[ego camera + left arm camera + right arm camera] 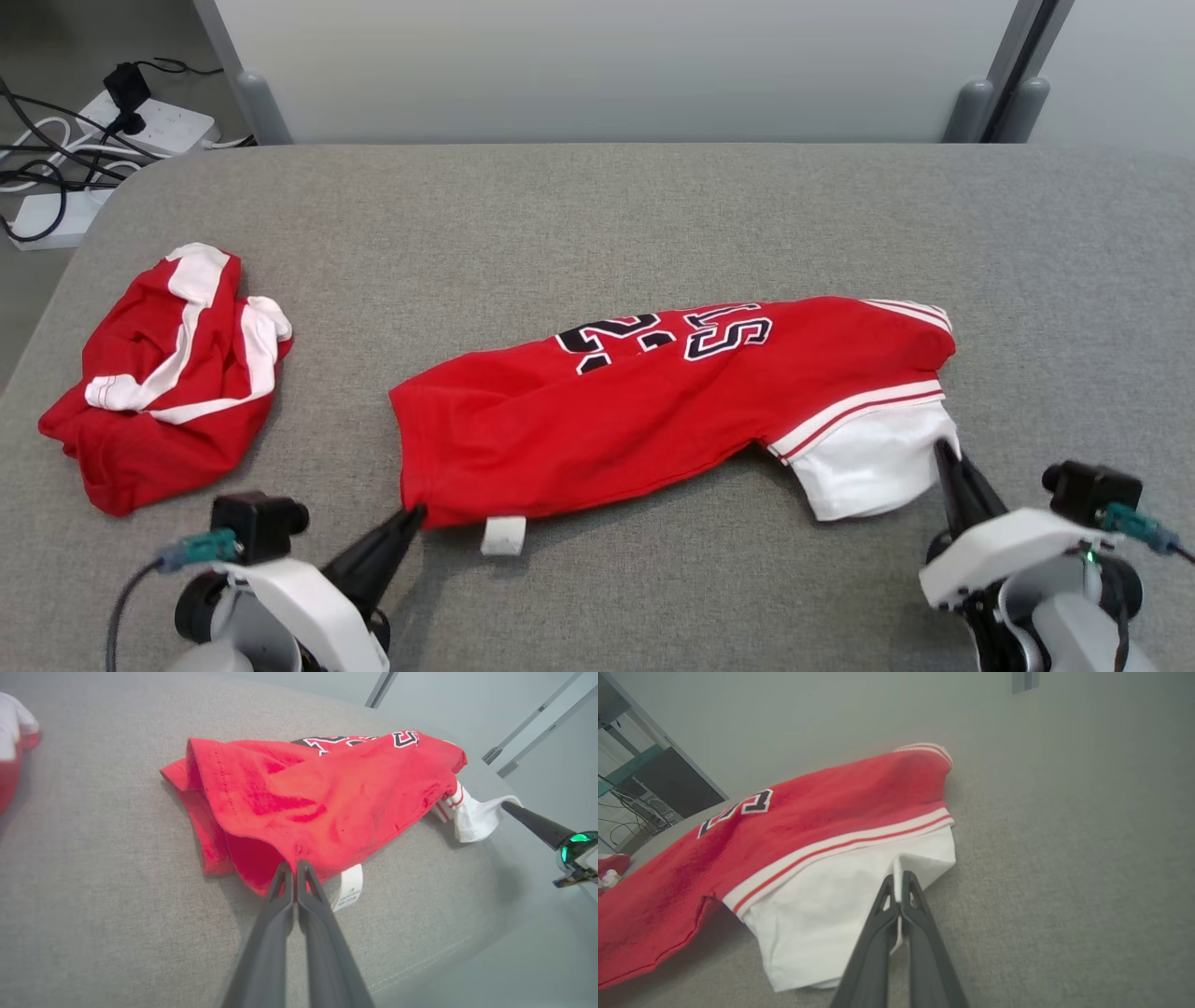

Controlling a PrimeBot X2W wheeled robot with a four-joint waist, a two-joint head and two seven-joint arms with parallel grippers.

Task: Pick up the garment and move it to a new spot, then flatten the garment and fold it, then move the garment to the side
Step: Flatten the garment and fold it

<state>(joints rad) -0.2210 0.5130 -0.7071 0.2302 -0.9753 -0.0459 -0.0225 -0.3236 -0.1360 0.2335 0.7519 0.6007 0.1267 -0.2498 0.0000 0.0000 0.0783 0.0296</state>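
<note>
A red garment (pixel 653 411) with black-and-white numerals and a white sleeve lies stretched across the middle of the grey table. My left gripper (pixel 415 512) is shut on the garment's red hem corner at its near left end, beside a white care label (pixel 503 536); the left wrist view shows the garment (pixel 317 798) with the left gripper (pixel 294 864) pinching its red edge. My right gripper (pixel 945 448) is shut on the white sleeve's edge at the near right end. In the right wrist view the white cloth of the garment (pixel 840 891) sits between the closed fingertips of the right gripper (pixel 899 875).
A second red-and-white garment (pixel 168 373) lies crumpled at the table's left side. Power strips and cables (pixel 103 140) lie on the floor beyond the far left corner. A pale wall panel (pixel 607 65) stands behind the table's (pixel 597 215) far edge.
</note>
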